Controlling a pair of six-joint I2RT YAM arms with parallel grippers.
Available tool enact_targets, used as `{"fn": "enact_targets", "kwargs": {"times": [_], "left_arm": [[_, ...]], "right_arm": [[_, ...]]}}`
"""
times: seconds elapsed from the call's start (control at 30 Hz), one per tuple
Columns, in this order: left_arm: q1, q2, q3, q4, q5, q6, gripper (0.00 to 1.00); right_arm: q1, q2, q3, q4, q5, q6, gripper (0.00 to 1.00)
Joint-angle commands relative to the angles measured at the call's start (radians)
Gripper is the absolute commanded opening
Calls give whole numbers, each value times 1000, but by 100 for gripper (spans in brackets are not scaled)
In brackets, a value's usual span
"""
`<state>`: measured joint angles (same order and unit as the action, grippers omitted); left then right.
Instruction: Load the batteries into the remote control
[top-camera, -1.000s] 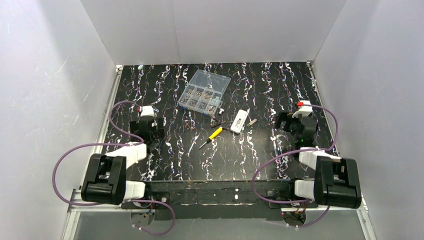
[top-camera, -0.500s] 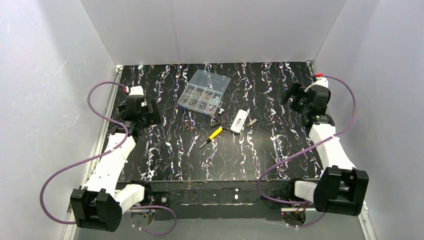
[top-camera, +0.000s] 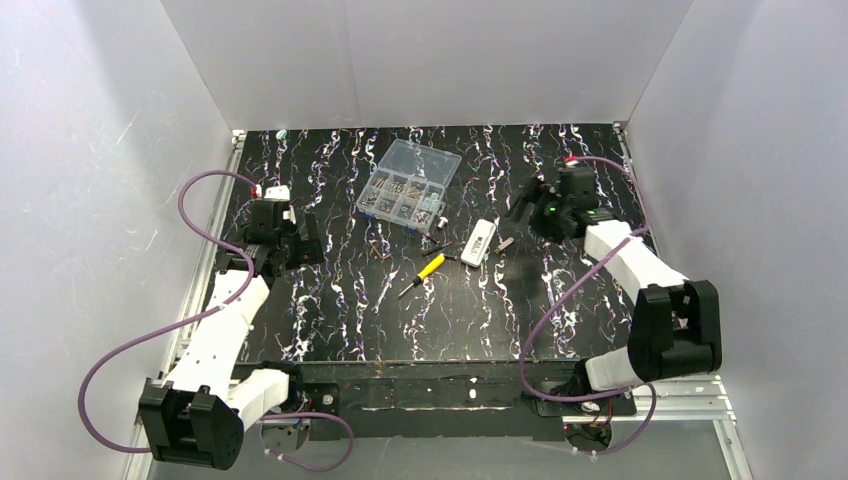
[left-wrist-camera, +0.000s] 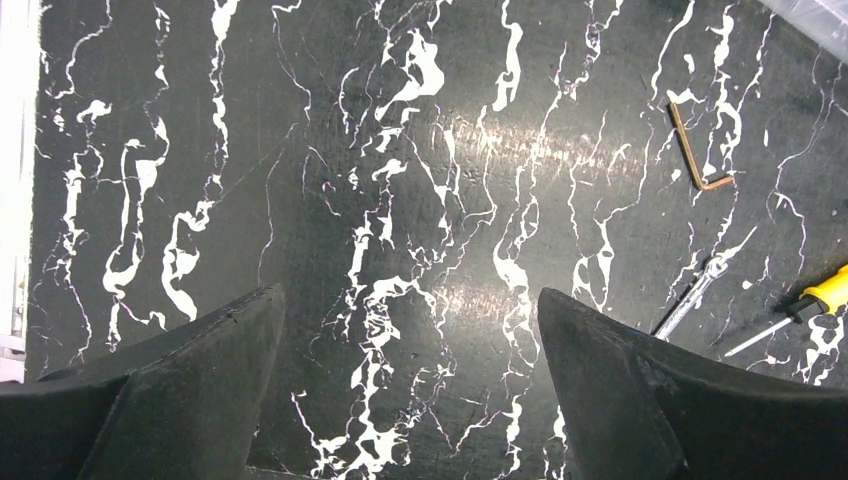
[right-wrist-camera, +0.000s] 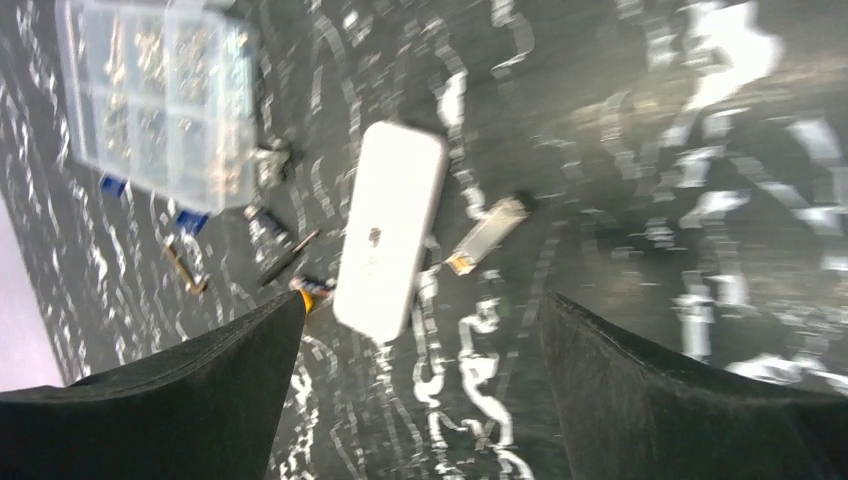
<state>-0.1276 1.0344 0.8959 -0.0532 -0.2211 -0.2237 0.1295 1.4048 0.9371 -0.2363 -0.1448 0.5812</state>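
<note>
My left gripper (left-wrist-camera: 408, 295) hangs over bare black, white-veined worktop (top-camera: 350, 320) on the left side, its fingers spread wide with nothing between them. My right gripper (right-wrist-camera: 420, 300) is spread just as wide and empty, tilted down toward the middle of the worktop from the right.

Among the loose things lies the yellow-handled screwdriver (top-camera: 430, 267). Just beyond it is the remote control (right-wrist-camera: 390, 230). It is a slim white bar with rounded corners and a tiny dark mark near its middle. It lies flat and untouched near the worktop's centre, well apart from my left gripper and near my right. A small silvery cylinder (right-wrist-camera: 488, 233) with an orange tip lies just beside its right edge. Farther back sits the clear compartment box (top-camera: 408, 180), its cells holding small metal parts.
</note>
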Motion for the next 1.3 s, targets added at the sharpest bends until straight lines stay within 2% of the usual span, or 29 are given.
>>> {"fn": "enact_targets", "kwargs": {"times": [0.0, 0.2, 0.33, 0.47, 0.7, 0.9, 0.97, 1.07, 1.17, 1.27], "left_arm": [[-1, 26, 23, -94, 22, -11, 100], [-1, 29, 19, -84, 48, -2, 100], [-1, 48, 26, -88, 60, 1, 100], [0, 61, 32, -94, 63, 3, 99], [-1, 68, 34, -96, 69, 4, 99], [-1, 71, 35, -96, 68, 7, 99], [-1, 73, 34, -96, 68, 7, 100], [-1, 79, 37, -97, 72, 7, 99], [-1, 88, 40, -100, 75, 8, 99], [-1, 90, 40, -101, 75, 9, 99]], "right_arm": [[135, 82, 109, -33, 94, 99, 93], [226, 268, 210, -100, 107, 162, 84], [276, 349, 262, -166, 170, 191, 77], [304, 378, 273, -188, 195, 216, 70], [348, 452, 324, -241, 226, 217, 68], [361, 490, 337, -257, 245, 204, 51], [363, 505, 325, -245, 247, 193, 49], [380, 552, 329, -269, 273, 175, 52], [392, 575, 326, -284, 265, 157, 68], [393, 566, 305, -279, 267, 153, 70]]}}
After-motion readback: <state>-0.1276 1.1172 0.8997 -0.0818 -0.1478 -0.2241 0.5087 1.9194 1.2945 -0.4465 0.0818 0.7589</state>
